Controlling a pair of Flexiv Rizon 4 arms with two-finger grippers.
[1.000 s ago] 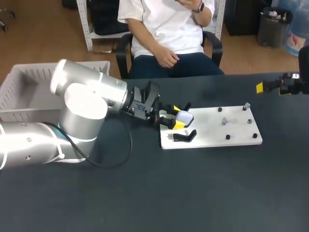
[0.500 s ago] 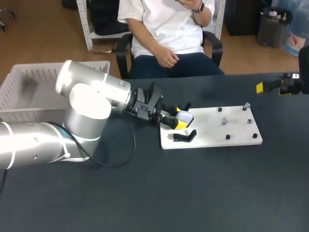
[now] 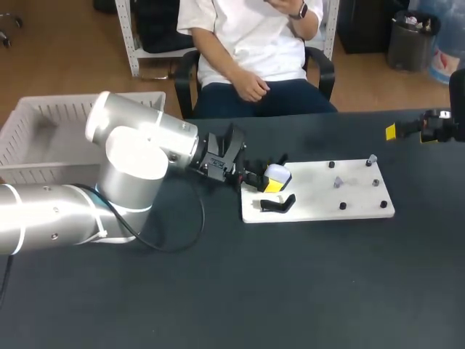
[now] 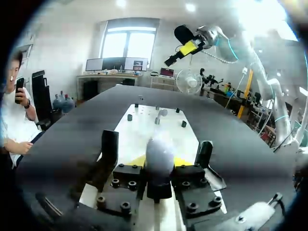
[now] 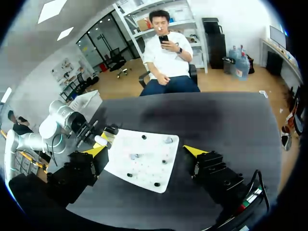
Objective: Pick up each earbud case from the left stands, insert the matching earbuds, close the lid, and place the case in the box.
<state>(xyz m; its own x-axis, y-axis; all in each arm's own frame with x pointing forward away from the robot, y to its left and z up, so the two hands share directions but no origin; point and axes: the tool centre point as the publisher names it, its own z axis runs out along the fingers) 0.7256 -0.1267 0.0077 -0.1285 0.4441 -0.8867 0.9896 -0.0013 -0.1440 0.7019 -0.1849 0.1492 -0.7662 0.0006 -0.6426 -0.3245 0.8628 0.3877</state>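
Just right of centre in the head view, the left gripper (image 3: pixel 269 177) was clamped on a white earbud case (image 3: pixel 277 174), one yellow tip on either side. The case sat at the left end of a white board (image 3: pixel 320 202) lying on the dark table (image 3: pixel 290 291). In the left wrist view the case (image 4: pixel 159 153) stood upright between the fingers, both tips pressed to it. Just below it in the head view, a second black stand (image 3: pixel 279 205) held nothing.

On the right half of the board lay two small pale pieces (image 3: pixel 338 182) (image 3: pixel 371 158), probably the earbuds, though too small to be sure. The white slatted box (image 3: pixel 29 149) sat at the upper left. At the upper right edge the right gripper (image 3: pixel 429 129) hung above the table, well away from the board. Its own view showed its fingers (image 5: pixel 96 150) spread wide and holding nothing.

This looked like the pick-up step, with the grasp made. Next the case would need lifting straight off its stand without tilting.
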